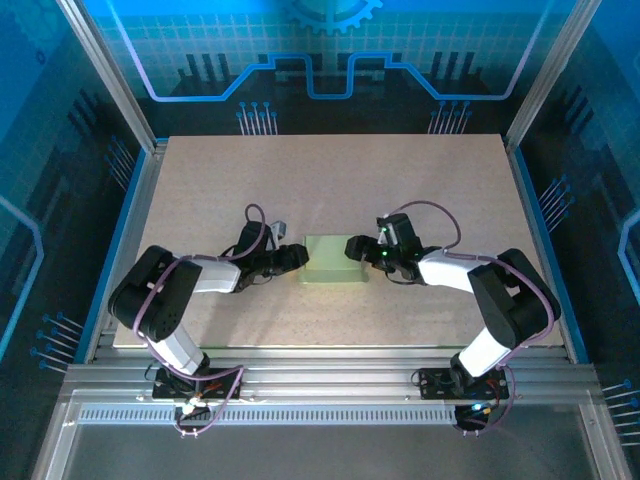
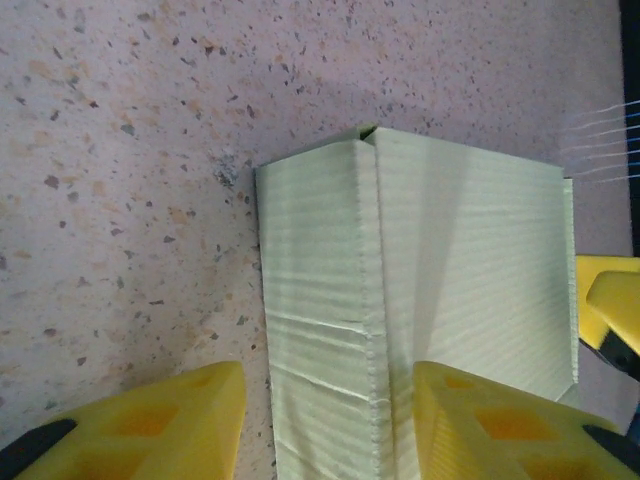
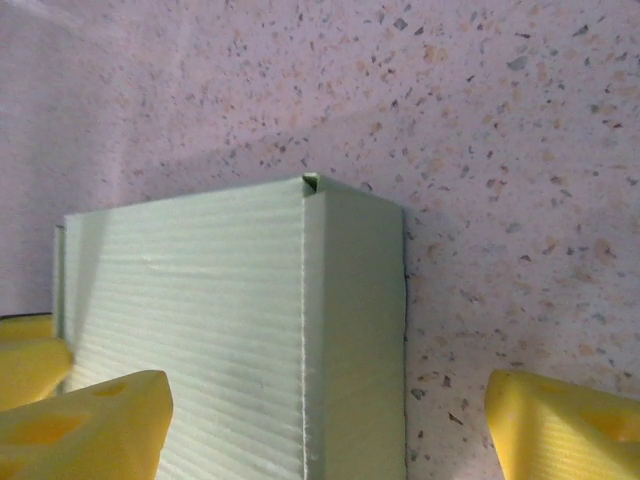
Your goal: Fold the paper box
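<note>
Two pairs, left fingers point(image 2: 150, 420) and right fingers point(image 3: 570, 420), stand released, straddling ends of the paper box point(image 1: 335, 260).

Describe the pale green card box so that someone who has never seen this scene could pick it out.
Start at the speckled beige tabletop. Near its middle, between the left gripper and the right gripper, lies a small flat rectangular box of pale lime-green card. Its light green, finely ribbed surface and creased edges set it apart from the grippers' yellow fingers.
</note>
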You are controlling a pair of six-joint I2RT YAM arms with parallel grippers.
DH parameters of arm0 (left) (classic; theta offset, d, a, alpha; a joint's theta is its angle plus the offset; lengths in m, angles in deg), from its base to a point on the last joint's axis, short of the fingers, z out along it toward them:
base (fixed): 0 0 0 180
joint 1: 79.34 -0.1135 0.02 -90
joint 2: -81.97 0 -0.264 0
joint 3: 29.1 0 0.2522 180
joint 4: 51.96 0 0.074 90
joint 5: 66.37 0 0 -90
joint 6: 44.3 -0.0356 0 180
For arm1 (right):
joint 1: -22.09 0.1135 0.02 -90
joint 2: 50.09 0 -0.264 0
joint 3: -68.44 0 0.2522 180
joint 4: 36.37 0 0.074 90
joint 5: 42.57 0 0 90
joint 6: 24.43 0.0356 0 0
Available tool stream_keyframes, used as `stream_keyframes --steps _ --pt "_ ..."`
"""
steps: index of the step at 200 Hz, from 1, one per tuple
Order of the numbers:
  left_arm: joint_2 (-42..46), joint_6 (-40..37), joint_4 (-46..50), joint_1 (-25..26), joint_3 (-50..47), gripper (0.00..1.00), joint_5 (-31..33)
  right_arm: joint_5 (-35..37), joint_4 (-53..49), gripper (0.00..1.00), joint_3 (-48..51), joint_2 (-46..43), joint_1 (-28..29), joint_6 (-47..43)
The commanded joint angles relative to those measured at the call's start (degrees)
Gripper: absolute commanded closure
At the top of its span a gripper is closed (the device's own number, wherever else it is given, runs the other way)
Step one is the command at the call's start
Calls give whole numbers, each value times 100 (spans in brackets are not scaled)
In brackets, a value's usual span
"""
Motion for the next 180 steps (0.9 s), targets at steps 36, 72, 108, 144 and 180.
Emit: stream_keyframes --steps 36,72,108,144,180 --pt "-321 172 -250 -180 -497 54 -243 -1740 1431 12 166 456 -280 543" --pt "-449 313 -716 -384 -759 61 -359 -1766 1620 12 277 581 -286 695" --pt "-808 462 -1379 -536 -964 64 -674 -2054 1759 11 231 666 -286 775" --pt "-1266 779 -2292 -656 -1163 64 -978 -2350 2194 10 249 671 -279 952" --pt "-1344 680 -2274 -656 -1186 67 -917 -2781 2341 10 27 564 -177 833"
